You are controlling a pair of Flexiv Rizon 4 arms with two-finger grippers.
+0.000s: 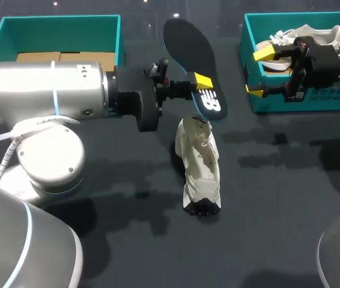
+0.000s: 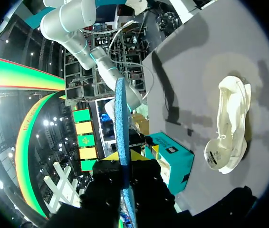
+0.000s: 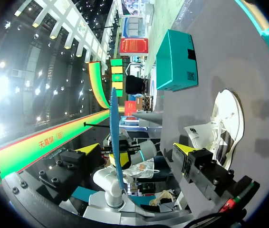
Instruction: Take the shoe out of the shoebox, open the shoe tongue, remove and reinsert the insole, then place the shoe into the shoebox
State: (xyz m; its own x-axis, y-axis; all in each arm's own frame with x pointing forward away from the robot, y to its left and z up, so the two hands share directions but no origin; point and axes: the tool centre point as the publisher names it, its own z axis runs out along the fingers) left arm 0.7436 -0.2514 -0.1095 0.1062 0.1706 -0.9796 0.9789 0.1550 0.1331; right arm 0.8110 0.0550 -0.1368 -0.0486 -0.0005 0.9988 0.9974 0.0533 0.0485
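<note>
My left gripper (image 1: pixel 201 83) is shut on the heel end of a dark insole (image 1: pixel 187 54) and holds it in the air above the table's middle. Seen from the left wrist, the insole (image 2: pixel 120 118) stands edge-on between the yellow tips of that gripper (image 2: pixel 125 156). Just below it, a white shoe (image 1: pixel 199 171) lies on the dark table, also seen as the shoe (image 2: pixel 232 126) off to the gripper's side. My right gripper (image 1: pixel 259 73) hangs open and empty at the left wall of the right teal shoebox (image 1: pixel 314 99). Its own view shows the right gripper (image 3: pixel 137 148) facing the insole (image 3: pixel 114 133) and shoe (image 3: pixel 227 118).
A second white shoe (image 1: pixel 305 35) lies in the right shoebox. Another teal box (image 1: pixel 62 18) with brown cardboard inside stands at the back left, partly hidden by my left arm, and appears as the teal box (image 3: pixel 175 59) from the right wrist.
</note>
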